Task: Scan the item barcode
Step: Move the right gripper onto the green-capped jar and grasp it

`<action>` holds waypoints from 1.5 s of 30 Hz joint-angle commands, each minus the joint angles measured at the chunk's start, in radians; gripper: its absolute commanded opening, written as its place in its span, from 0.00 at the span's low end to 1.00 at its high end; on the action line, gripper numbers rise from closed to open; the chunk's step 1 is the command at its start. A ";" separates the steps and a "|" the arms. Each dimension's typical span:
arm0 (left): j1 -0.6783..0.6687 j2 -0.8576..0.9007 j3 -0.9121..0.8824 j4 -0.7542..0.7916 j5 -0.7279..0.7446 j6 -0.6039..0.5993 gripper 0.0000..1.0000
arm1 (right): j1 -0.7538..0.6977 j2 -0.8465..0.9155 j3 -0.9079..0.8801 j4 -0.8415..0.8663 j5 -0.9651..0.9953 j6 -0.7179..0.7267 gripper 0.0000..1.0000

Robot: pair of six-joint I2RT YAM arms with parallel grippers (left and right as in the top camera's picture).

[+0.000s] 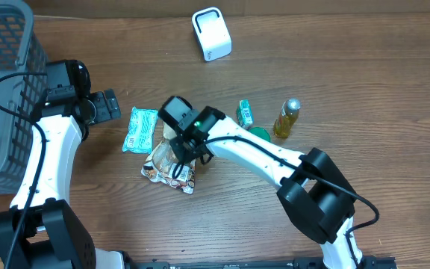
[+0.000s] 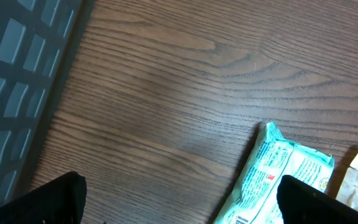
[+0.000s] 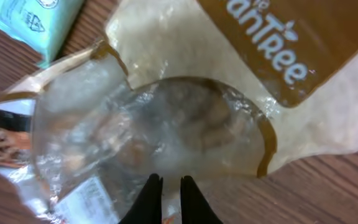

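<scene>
Right tool (image 3: 169,182): fingers pressed together with only a sliver of gap, tips down on the clear window of the pouch (image 1: 172,166). Can't tell if any film is caught between them.

Pouch lies flat on the table (image 1: 334,67), on the near side, between the two arms. It is tan and brown with white lettering on the brown panel. Something brownish shows through the window (too blurred to say what). The right wrist view shows a white label patch at the pouch's lower edge, but it's unreadable.

Teal packet (image 1: 142,129) lies flat just left of the pouch, printed side up. Touching or a hair apart, can't tell which.

Left tool (image 1: 113,104): fingers spread wide, just left of the teal packet. The left wrist view shows bare wood between the fingers, with the packet's end near the right-hand one.

Right of the pouch, past the right arm: a small green box (image 1: 245,113), and a green round thing (image 1: 260,134) partly under the arm. Beside them is a bottle (image 1: 287,118) of yellow liquid with a silver cap (upright or lying, can't tell from above).

Grey basket (image 1: 6,67) is at the far left edge, beside the left arm.

Farthest back is the white scanner (image 1: 211,33), well apart from the pouch.
</scene>
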 commanded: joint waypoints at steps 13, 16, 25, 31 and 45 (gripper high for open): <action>-0.007 -0.015 0.022 0.001 -0.005 0.011 1.00 | -0.001 -0.064 -0.032 0.100 -0.019 0.032 0.16; -0.007 -0.015 0.022 0.001 -0.005 0.011 0.99 | -0.002 -0.103 0.061 0.053 -0.018 0.015 0.21; -0.007 -0.015 0.022 0.001 -0.005 0.011 0.99 | -0.102 -0.196 0.217 -0.249 0.083 0.003 0.83; -0.007 -0.015 0.022 0.001 -0.005 0.011 0.99 | -0.235 -0.207 0.212 -0.462 0.082 0.097 1.00; -0.007 -0.015 0.022 0.001 -0.005 0.011 1.00 | -0.348 -0.206 0.104 -0.524 0.045 0.195 1.00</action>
